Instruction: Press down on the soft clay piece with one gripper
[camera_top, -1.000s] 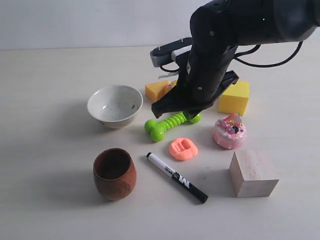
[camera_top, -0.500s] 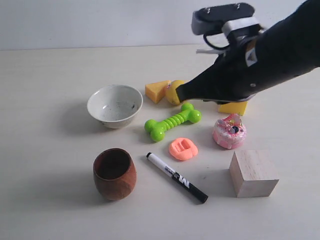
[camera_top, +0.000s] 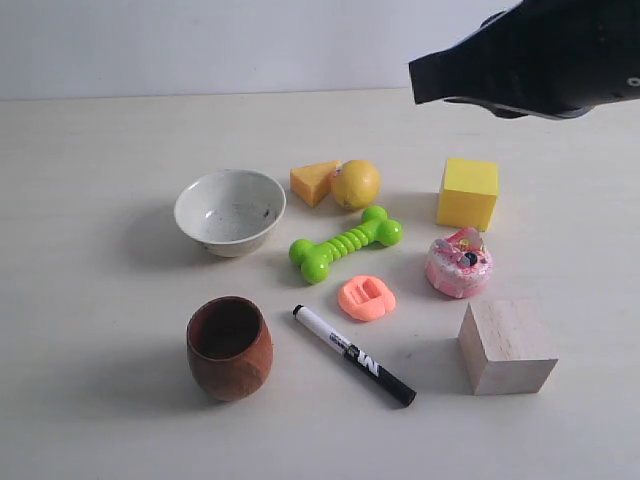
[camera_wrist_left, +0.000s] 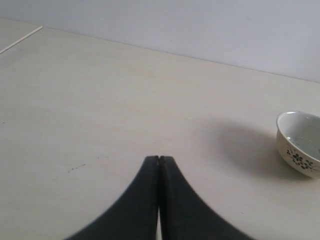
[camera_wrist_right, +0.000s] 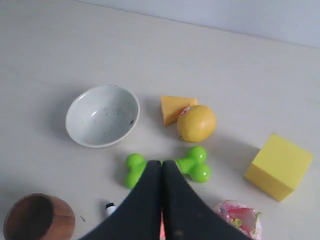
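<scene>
**Caller:** Where's your pincer right now?

**Me:** My right gripper (camera_wrist_right: 161, 163) hangs high above the table, off to the right in the exterior view. Its fingers are pressed together with nothing between them. My left gripper (camera_wrist_left: 158, 159) is closed and empty too, over bare table near the white bowl (camera_wrist_left: 299, 142).

**Caller:** And the clay?

**Me:** The soft clay piece (camera_top: 366, 297) lies flat on the table, between the green bone toy (camera_top: 345, 243) and the black marker (camera_top: 353, 355). The pink toy cake (camera_top: 459, 263) is near on its other side. The clay carries a squarish dent, so I'd judge the press is made.

**Caller:** What could spoil it from here?

**Me:** If a second press is wanted and I come down off-centre, my closed fingers could clip the bone just beside the clay and shove it. Soft clay might also cling to my fingers and lift off with them. In my right wrist view my own fingers hide most of the clay, so aiming by that view alone is risky.
</scene>
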